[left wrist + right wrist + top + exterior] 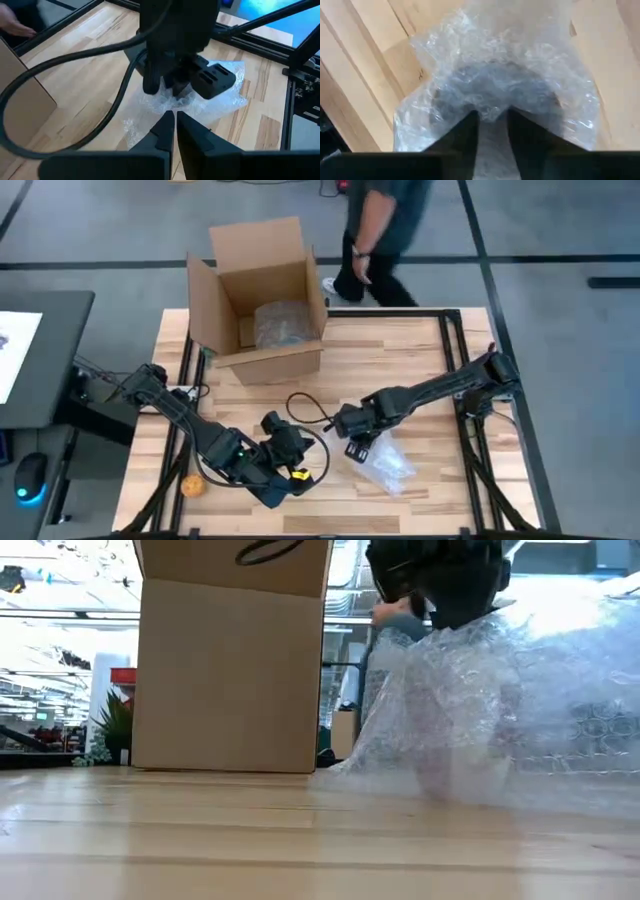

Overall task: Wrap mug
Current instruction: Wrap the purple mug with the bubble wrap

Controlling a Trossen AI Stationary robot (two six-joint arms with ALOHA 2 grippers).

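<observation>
Bubble wrap (495, 90) lies pinched in right tool (492, 120); left tool (175, 122) pressed together nearby.

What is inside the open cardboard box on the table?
In the high view, the cardboard box holds a crumpled bundle of bubble wrap. Whatever may be wrapped in it or lying under it is covered, so I cannot tell.
</observation>
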